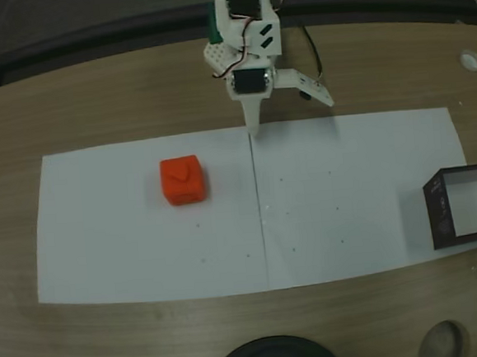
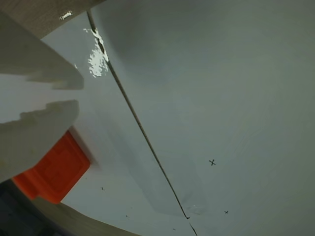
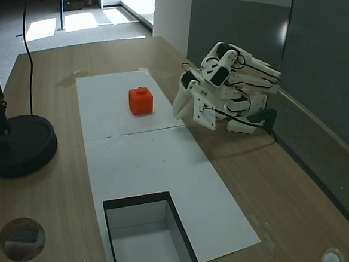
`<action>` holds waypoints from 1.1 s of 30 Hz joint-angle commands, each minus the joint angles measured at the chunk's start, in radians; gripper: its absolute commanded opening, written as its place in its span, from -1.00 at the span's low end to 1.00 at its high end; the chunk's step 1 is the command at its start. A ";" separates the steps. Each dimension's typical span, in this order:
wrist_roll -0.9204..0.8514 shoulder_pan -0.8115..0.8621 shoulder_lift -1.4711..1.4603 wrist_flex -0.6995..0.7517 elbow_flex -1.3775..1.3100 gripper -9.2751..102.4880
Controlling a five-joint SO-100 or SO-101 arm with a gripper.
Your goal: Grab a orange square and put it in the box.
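The orange square (image 1: 182,180) sits on the left white sheet, a small bump on its top face; it also shows in a fixed view (image 3: 140,100). My gripper (image 1: 253,128) hangs at the sheet's far edge, right of the cube and well apart from it, fingers together with nothing between them. In the wrist view the gripper (image 2: 78,93) enters from the left, and the orange square (image 2: 54,172) peeks out below the lower finger. The box (image 1: 439,212) with dark walls and a pale inside stands at the right end of the paper, also seen at the near end in a fixed view (image 3: 136,202).
Two white sheets (image 1: 145,252) meet at a seam in the middle of the wooden table. A black round lamp base (image 3: 17,147) stands beside the paper, with its pole rising up. A small white disc (image 1: 470,59) lies near the table's corner.
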 commanded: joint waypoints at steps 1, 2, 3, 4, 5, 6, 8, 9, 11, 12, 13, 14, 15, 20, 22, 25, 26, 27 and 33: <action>0.009 0.000 0.020 0.012 -0.055 -0.84; 0.009 -0.003 0.020 0.012 -0.055 -0.84; 0.009 -0.003 0.020 0.012 -0.055 -0.84; 0.009 -0.006 0.021 0.011 -0.055 -0.84; 0.014 -0.011 0.021 0.005 -0.054 -0.84; 0.015 -0.023 0.021 -0.017 -0.051 -0.84; 0.008 -0.029 0.021 -0.048 -0.046 -0.83; 0.008 -0.029 0.021 -0.066 -0.046 -0.82; 0.008 -0.025 0.021 -0.107 -0.052 -0.71; 0.008 -0.020 0.021 -0.117 -0.055 -0.63; 0.006 -0.008 0.021 -0.127 -0.057 -0.54; 0.006 0.009 0.021 -0.144 -0.058 -0.45; -0.002 0.028 0.020 -0.163 -0.066 -0.35; -0.012 0.137 0.008 -0.195 -0.213 -0.24; -0.003 0.170 0.006 -0.187 -0.291 -0.22; -0.014 0.196 -0.003 -0.156 -0.385 -0.22; -0.014 0.199 -0.020 -0.141 -0.410 -0.22; -0.014 0.201 -0.044 -0.132 -0.433 -0.22; -0.005 0.287 -0.327 -0.124 -0.560 -0.08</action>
